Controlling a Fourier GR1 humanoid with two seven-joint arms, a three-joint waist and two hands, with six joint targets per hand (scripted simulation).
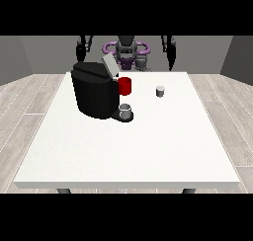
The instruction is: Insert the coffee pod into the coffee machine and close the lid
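Plainly, both hands are seen raised at the far edge of the white table [148, 156], with nothing held or touched by either. The hand at the view's left [80, 50] is hung beside the robot's waist; whether its fingers are released or clenched cannot be told. The same is true of the hand at the view's right [171, 62].

Well below and inward of the right-side hand, the small grey coffee pod [160, 91] is stood upright on the table. The black coffee machine [95, 89] is placed below the left-side hand, its lid [109, 65] tilted up and open. A red part [125, 86] is seen at its side, and a grey cup [125, 109] is set on its base.
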